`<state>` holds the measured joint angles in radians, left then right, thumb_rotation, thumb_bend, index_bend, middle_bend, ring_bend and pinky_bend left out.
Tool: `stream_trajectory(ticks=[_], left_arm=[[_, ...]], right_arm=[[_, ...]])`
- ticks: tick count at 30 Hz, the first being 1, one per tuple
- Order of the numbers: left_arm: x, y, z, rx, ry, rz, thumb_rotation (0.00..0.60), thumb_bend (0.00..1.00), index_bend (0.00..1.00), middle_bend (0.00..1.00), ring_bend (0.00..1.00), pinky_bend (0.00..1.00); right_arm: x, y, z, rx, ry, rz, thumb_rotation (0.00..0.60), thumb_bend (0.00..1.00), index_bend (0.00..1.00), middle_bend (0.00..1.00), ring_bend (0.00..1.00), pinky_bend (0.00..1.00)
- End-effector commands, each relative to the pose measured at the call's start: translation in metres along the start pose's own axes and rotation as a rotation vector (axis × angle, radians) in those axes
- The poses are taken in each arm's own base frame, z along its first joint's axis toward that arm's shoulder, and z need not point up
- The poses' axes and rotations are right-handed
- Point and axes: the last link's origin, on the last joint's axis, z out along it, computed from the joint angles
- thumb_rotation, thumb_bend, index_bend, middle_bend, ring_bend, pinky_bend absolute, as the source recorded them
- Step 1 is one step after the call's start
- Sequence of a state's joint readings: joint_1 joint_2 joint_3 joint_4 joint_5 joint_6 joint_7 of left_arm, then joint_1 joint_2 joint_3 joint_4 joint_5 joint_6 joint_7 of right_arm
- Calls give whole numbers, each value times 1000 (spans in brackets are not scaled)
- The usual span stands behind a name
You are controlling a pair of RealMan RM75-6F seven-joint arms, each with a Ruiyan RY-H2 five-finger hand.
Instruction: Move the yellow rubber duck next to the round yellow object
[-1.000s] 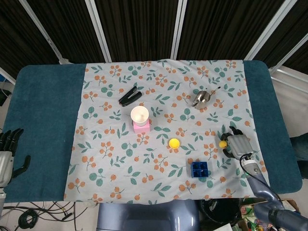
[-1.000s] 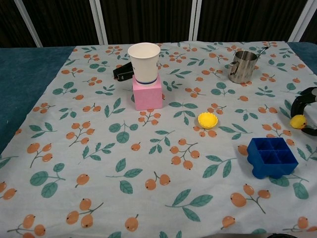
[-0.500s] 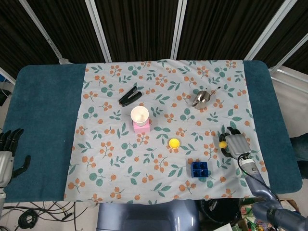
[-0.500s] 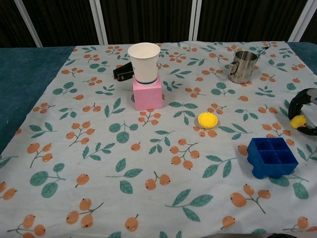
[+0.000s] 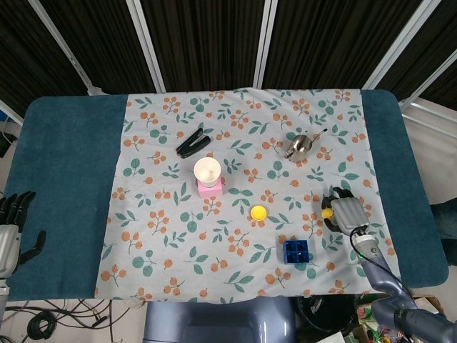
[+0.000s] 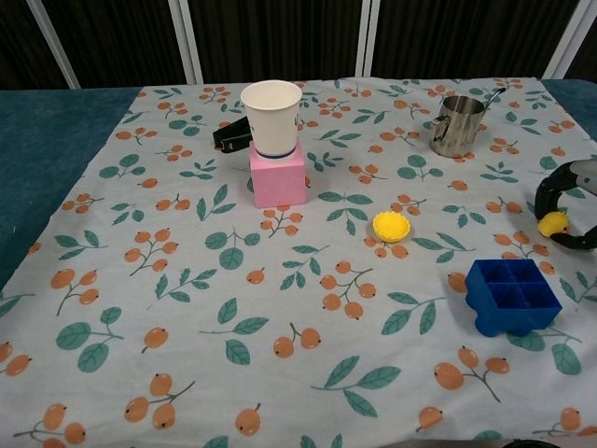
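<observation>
The yellow rubber duck (image 5: 327, 213) (image 6: 552, 224) is at the right side of the floral cloth, held between the dark fingers of my right hand (image 5: 343, 212) (image 6: 569, 210). The round yellow object (image 5: 258, 212) (image 6: 392, 226), a small scalloped cup, lies on the cloth to the left of the duck, near the middle. My left hand (image 5: 13, 229) is held open at the table's left edge above the teal cover, holding nothing; only the head view shows it.
A blue ice-cube tray (image 5: 295, 251) (image 6: 512, 295) lies just in front of the duck. A paper cup (image 6: 271, 116) stands on a pink block (image 6: 277, 177). A black stapler (image 5: 193, 142) and a steel mug (image 6: 457, 124) sit further back.
My right hand has carried the duck slightly to the left, toward the round yellow object. The left hand has not moved.
</observation>
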<state>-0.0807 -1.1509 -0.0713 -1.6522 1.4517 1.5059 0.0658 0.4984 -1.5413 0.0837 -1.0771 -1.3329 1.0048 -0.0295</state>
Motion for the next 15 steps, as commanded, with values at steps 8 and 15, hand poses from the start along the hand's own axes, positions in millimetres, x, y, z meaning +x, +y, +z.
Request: stream_trajectory(ticks=[8, 15], left_arm=[[1, 0, 0, 2, -1, -8, 600, 428, 0, 66, 0, 0], [2, -1, 0, 5, 0, -15, 600, 429, 0, 66, 0, 0]], right_arm=[[32, -45, 22, 109, 36, -30, 600, 313, 474, 424, 130, 156], [48, -94, 33, 206, 38, -28, 600, 315, 474, 424, 136, 156]])
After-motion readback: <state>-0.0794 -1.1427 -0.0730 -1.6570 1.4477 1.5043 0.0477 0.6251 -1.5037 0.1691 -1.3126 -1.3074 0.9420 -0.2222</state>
